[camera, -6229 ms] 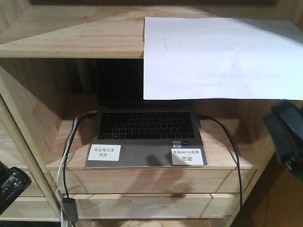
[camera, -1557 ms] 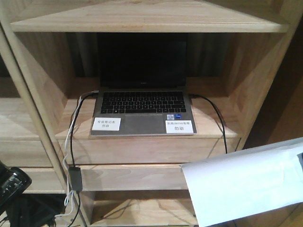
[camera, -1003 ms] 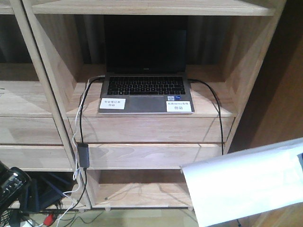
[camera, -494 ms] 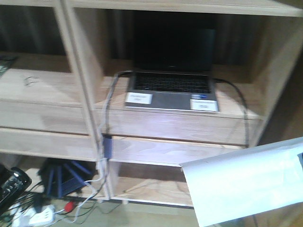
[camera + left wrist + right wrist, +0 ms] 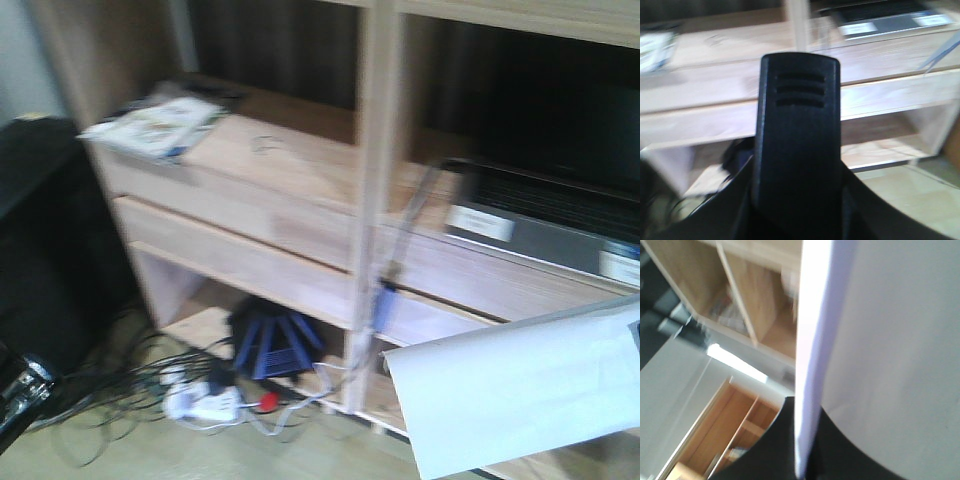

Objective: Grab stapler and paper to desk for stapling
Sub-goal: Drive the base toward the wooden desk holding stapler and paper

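One blank paper (image 5: pixel 510 390) hung lower right, clenched in the right pincer (image 5: pixel 807 450); two laptop labels (image 5: pixel 480 222) were unreadable — left pincer (image 5: pixel 20 385) apparently gripping a black object.

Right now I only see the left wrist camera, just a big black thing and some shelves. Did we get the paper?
Observer: Yes. The front view shows the paper hanging in the air, low on the right, before the shelf unit.
Operator: Is somebody holding it?
Observer: In the right wrist view, dark parts of the right gripper sit on both sides of the sheet's edge, so it looks clamped.
Operator: And the stapler?
Observer: The left wrist view seems to show one, black and ridged, held in the left gripper. The front view has the left gripper low at the left edge, too blurred to read.
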Robot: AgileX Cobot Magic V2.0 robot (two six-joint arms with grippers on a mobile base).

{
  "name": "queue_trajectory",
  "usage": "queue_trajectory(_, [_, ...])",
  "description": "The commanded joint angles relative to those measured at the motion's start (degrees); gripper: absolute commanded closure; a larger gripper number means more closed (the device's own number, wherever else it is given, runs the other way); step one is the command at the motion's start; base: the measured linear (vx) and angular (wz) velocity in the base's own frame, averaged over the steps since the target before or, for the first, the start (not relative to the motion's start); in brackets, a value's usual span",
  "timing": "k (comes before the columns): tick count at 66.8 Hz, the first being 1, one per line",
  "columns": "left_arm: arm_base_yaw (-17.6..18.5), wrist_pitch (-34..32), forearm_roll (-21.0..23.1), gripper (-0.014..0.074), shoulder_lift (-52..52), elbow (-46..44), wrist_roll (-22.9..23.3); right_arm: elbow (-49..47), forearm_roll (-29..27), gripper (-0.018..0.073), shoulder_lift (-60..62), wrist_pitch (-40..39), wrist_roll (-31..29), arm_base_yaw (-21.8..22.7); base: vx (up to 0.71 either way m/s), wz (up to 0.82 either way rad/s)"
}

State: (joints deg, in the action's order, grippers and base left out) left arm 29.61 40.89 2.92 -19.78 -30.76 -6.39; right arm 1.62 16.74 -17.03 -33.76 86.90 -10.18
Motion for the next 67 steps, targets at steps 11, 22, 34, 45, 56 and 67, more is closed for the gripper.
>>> queue_trajectory(11, [0.32, -6.54, 0.47, 0.0603, -0.38, -1.74, 0.31, 0.13, -0.3, 0.0564, -0.37, -3.97, -0.27, -0.11, 0.04, 0.79])
queue_trajectory(22, [0.32, -6.54, 0.47, 0.0603, -0.38, -1.74, 0.31, 0.13, -0.3, 0.0564, -0.37, -3.97, -0.27, -0.11, 0.07, 0.66])
queue_trajectory(34, [0.32, -6.54, 0.47, 0.0603, -0.38, -1.74, 0.31, 0.13, -0.3, 0.0564, -0.37, -3.97, -0.27, -0.11, 0.08, 0.54])
queue_trajectory(45, [0.32, -6.54, 0.47, 0.0603, -0.38, -1.74, 0.31, 0.13, -0.3, 0.0564, -0.37, -3.97, -0.27, -0.11, 0.08, 0.56])
queue_trajectory(56, [0.32, -6.54, 0.47, 0.0603, -0.38, -1.74, 0.31, 0.13, -0.3, 0.0564, -0.37, -3.97, -0.27, -0.11, 0.08, 0.66])
queue_trajectory(67, [0.32, -6.54, 0.47, 0.0603, -0.38, -1.74, 0.31, 0.13, -0.3, 0.0564, -0.37, -3.97, -0.27, -0.11, 0.08, 0.75])
